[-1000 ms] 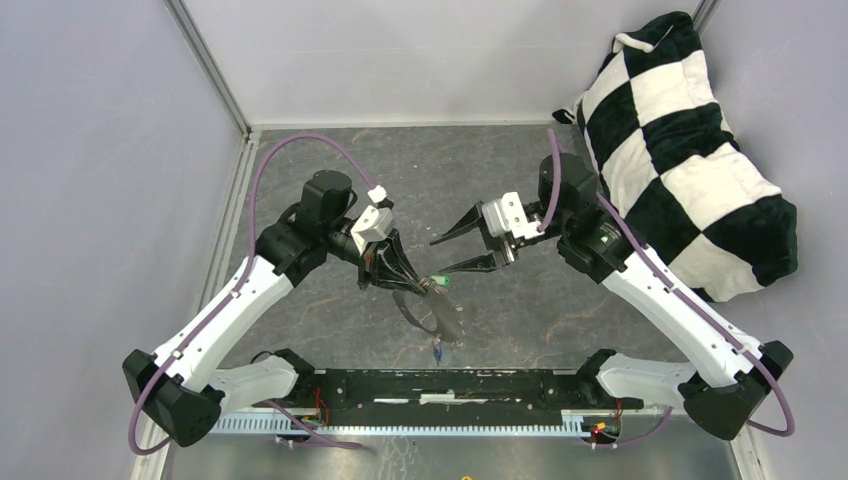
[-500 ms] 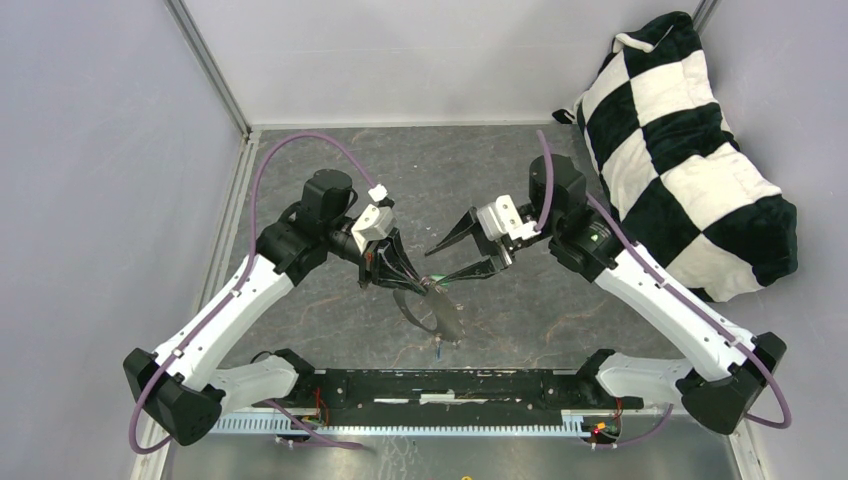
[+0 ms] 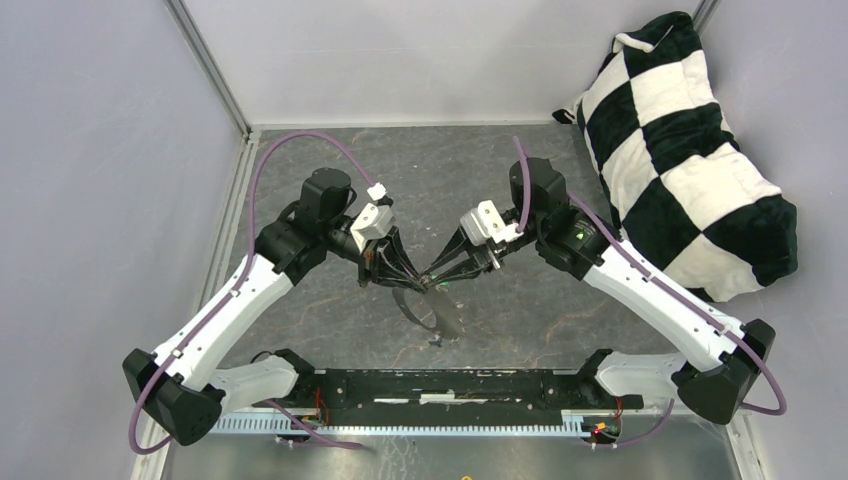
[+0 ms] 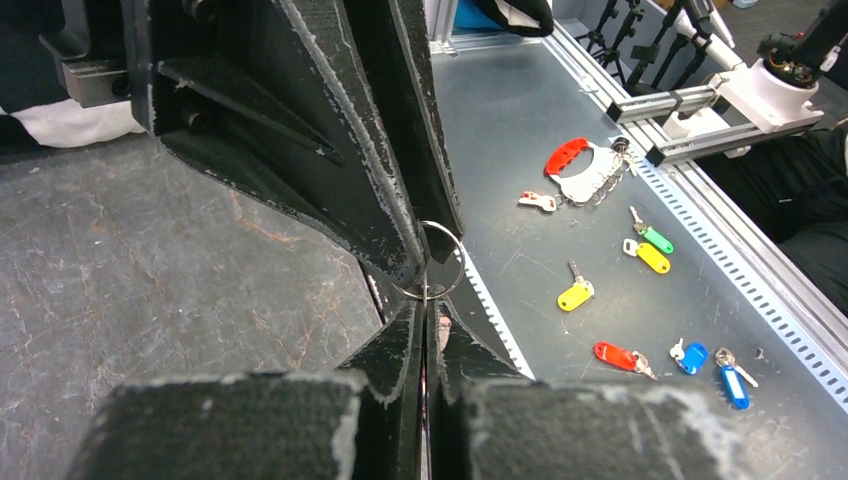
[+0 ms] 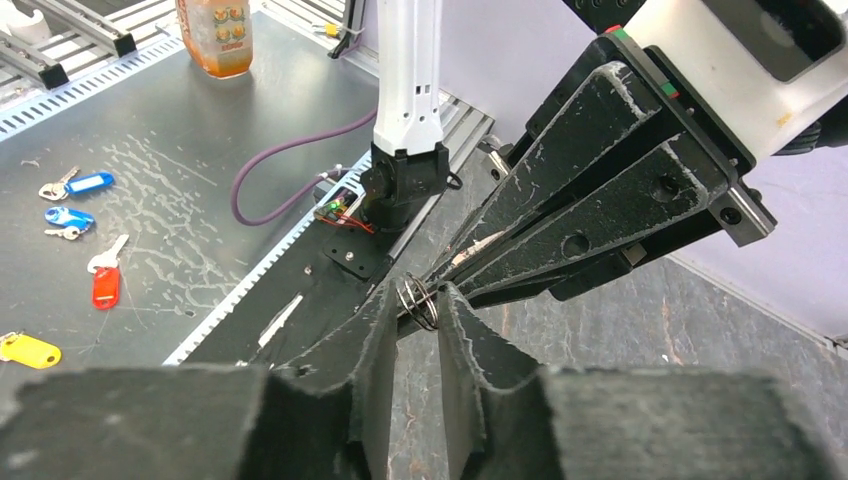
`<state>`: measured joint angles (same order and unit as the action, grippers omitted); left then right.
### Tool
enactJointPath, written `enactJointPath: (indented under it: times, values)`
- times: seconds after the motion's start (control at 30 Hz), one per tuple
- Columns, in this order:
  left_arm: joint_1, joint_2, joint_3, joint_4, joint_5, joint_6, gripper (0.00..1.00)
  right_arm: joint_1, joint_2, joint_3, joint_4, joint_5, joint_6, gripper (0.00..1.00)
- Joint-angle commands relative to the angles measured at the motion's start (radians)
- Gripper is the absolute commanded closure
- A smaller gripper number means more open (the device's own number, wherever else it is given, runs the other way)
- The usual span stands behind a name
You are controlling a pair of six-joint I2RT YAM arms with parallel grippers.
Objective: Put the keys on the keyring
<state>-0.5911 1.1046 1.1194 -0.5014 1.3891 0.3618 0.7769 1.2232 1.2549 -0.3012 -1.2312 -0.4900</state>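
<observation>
Note your left gripper (image 4: 424, 305): its fingers are pressed flat together, pinching the rim of a small silver split ring (image 4: 438, 260). Your right gripper (image 5: 420, 291) meets it tip to tip, fingers drawn in to a narrow gap that the ring just spans. Whether its pads actually press the wire cannot be told. Seen from above, the keyring (image 3: 449, 322) sits at the meeting fingertips, over the dark table (image 3: 500, 180). The keys lie on the table, with coloured tags.
</observation>
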Motion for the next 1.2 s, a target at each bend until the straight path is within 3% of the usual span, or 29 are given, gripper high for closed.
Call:
enactJointPath:
  times: [0.0, 0.13, 0.17, 0.23, 0.27, 0.4, 0.5, 0.63, 0.9, 1.17]
  values:
    - [-0.004, -0.009, 0.035, 0.023, 0.040, -0.006, 0.98, 0.002, 0.010, 0.043, 0.005, 0.004, 0.008, 0.78]
    - [-0.004, -0.014, 0.022, 0.023, 0.013, -0.001, 0.98, 0.002, 0.003, 0.044, 0.011, 0.016, 0.035, 0.93]
    - [-0.004, -0.016, 0.016, 0.024, -0.006, 0.003, 0.89, 0.003, -0.002, 0.043, 0.011, 0.033, 0.042, 0.97]
    - [-0.004, -0.023, 0.009, 0.017, -0.089, 0.012, 0.47, 0.002, -0.012, 0.038, 0.008, 0.092, 0.057, 1.00]
    - [-0.004, -0.031, 0.010, 0.003, -0.135, 0.029, 0.37, 0.002, -0.017, 0.035, -0.001, 0.129, 0.062, 1.00]
    - [-0.003, -0.078, 0.017, -0.052, -0.287, 0.147, 0.31, 0.002, -0.034, 0.020, -0.054, 0.288, 0.078, 1.00]
    - [-0.003, -0.146, -0.019, -0.018, -0.397, 0.211, 0.30, 0.002, -0.061, -0.020, -0.028, 0.394, 0.133, 1.00]
    - [-0.003, -0.223, -0.094, 0.060, -0.488, 0.241, 0.34, 0.002, -0.126, -0.137, 0.141, 0.491, 0.265, 0.99]
    - [-0.004, -0.221, -0.133, 0.064, -0.460, 0.235, 0.59, 0.011, -0.209, -0.306, 0.440, 0.465, 0.485, 0.99]
    - [-0.004, -0.189, -0.123, 0.092, -0.408, 0.168, 0.59, 0.022, -0.208, -0.353, 0.511, 0.412, 0.541, 0.99]
